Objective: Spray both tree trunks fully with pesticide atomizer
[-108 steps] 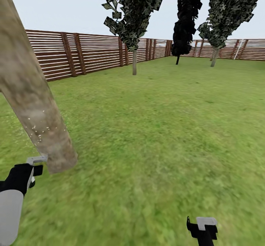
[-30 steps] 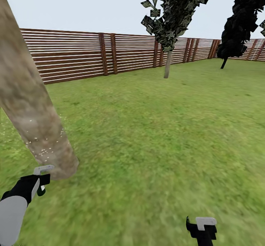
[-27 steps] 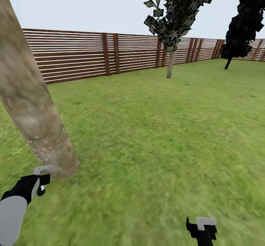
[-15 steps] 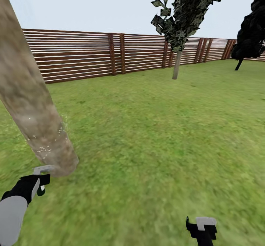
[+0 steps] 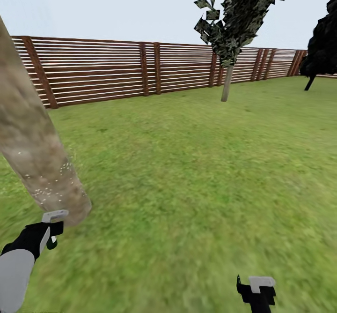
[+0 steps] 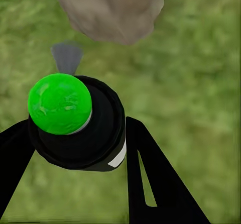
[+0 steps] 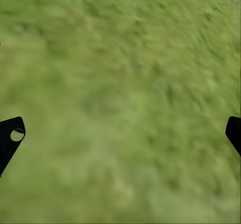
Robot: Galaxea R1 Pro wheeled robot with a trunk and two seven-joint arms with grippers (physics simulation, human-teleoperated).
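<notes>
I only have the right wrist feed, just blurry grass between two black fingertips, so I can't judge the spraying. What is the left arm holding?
Observer: The left gripper is shut on the atomizer, black body with a green cap.
Operator: Is it near a tree?
Observer: Yes, right beside the base of the thick tree trunk at the head view's left.
Operator: Any spray landing?
Observer: White pesticide specks dot the lower trunk.

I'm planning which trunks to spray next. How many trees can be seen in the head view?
3: the tree trunk beside the left gripper, a leafy tree by the fence, and a dark tree at the right edge.
</notes>
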